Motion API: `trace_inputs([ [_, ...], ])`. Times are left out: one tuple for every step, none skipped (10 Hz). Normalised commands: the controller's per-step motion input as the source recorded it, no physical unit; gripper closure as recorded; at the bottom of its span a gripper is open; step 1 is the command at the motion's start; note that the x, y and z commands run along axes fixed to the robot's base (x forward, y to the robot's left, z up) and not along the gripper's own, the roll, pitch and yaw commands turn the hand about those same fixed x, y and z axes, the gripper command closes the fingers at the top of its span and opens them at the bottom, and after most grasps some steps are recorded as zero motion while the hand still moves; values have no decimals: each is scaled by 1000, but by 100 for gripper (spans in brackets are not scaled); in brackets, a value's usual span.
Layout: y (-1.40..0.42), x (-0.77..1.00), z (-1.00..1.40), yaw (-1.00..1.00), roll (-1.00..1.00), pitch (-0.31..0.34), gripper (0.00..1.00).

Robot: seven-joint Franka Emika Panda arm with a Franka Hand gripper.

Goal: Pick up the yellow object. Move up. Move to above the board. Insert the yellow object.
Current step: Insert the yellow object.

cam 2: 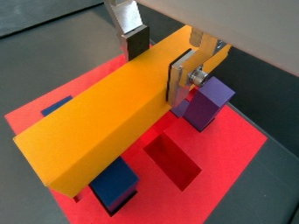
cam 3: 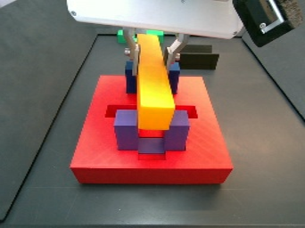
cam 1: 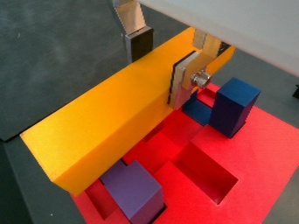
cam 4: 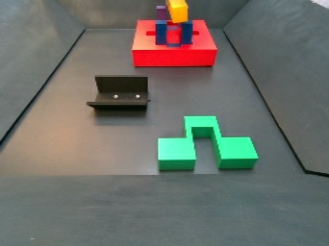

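Your claw (cam 1: 163,61) clamps the yellow object (cam 1: 111,118) above the board (cam 1: 263,166). You can tell that the bar hasn't entered a slot: the wrist views show it held roughly level, clear of the slots, and a side view (cam 3: 152,85) shows the claw's fingers.

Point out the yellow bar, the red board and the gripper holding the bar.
yellow bar (cam 1: 111,122): a wrist view, middle of its long face.
red board (cam 3: 95,160): a side view, bare top surface near a front corner.
gripper (cam 2: 163,54): a wrist view, midway between the fingertips, shut on the bar.
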Motion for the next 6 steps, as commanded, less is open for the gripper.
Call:
trace_inputs([
  [-109, 189, -37, 14, 109, 53, 100],
  [-91, 140, -117, 0, 126, 61, 100],
  [-86, 34, -166, 0, 143, 56, 100],
  [-69, 0, -191, 0, 157, 51, 100],
  [-14, 0, -237, 0, 193, 61, 100],
  [0, -54, -226, -14, 197, 69, 100],
])
